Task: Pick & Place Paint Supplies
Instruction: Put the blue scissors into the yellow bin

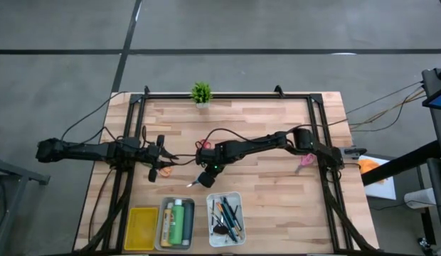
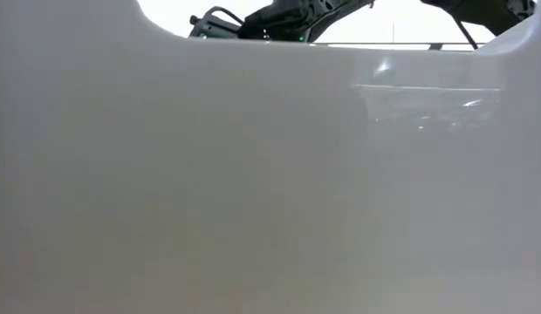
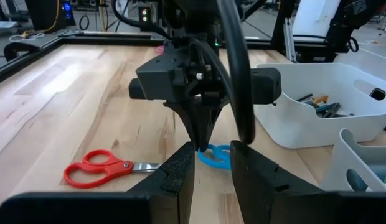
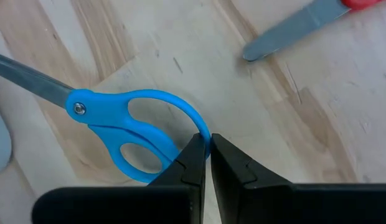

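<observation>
The right gripper [image 4: 207, 149] pinches the rim of the blue scissors' [image 4: 127, 127] handle loop between narrow fingertips, the blades trailing away on the wood. The left gripper [image 3: 211, 163] waits nearby, fingers parted, beside red scissors [image 3: 99, 168].

You had no text, label, brand, number or sign that could be read in any of the four views.
</observation>
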`<state>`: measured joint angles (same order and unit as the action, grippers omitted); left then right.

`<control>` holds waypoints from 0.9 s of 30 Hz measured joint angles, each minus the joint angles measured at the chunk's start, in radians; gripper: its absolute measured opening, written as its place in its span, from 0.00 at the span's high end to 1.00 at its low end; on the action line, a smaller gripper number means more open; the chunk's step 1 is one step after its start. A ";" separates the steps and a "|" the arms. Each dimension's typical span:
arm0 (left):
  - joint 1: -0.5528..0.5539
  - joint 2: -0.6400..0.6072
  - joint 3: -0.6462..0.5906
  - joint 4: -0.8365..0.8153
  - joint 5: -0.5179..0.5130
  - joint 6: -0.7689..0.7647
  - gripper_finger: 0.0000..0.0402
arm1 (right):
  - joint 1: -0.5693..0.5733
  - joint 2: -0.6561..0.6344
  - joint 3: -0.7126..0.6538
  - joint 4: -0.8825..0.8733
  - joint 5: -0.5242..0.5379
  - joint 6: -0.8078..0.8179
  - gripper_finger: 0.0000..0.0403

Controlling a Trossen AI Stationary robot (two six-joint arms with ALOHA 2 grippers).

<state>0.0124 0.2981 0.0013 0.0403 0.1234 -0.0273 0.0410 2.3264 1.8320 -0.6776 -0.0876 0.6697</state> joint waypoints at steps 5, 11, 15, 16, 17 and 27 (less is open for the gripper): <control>0.000 0.000 0.000 0.000 0.000 0.000 0.74 | 0.000 0.000 -0.003 0.000 -0.011 0.015 0.97; 0.000 0.000 0.000 0.000 0.000 0.000 0.74 | 0.000 0.000 -0.003 0.002 -0.018 0.015 0.96; 0.000 0.000 0.000 0.000 0.000 0.000 0.74 | 0.000 0.000 -0.003 0.003 -0.020 0.012 0.88; 0.000 0.000 0.000 0.000 0.000 0.000 0.74 | 0.000 0.000 -0.003 0.002 -0.021 0.012 0.85; 0.000 0.000 0.000 0.000 0.000 0.000 0.74 | 0.000 0.000 -0.003 0.002 -0.021 0.011 0.83; 0.000 0.000 0.000 0.000 0.000 0.000 0.74 | 0.000 0.000 -0.003 0.002 -0.021 0.001 0.77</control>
<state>0.0124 0.2981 0.0013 0.0402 0.1234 -0.0273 0.0410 2.3264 1.8286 -0.6751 -0.1085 0.6707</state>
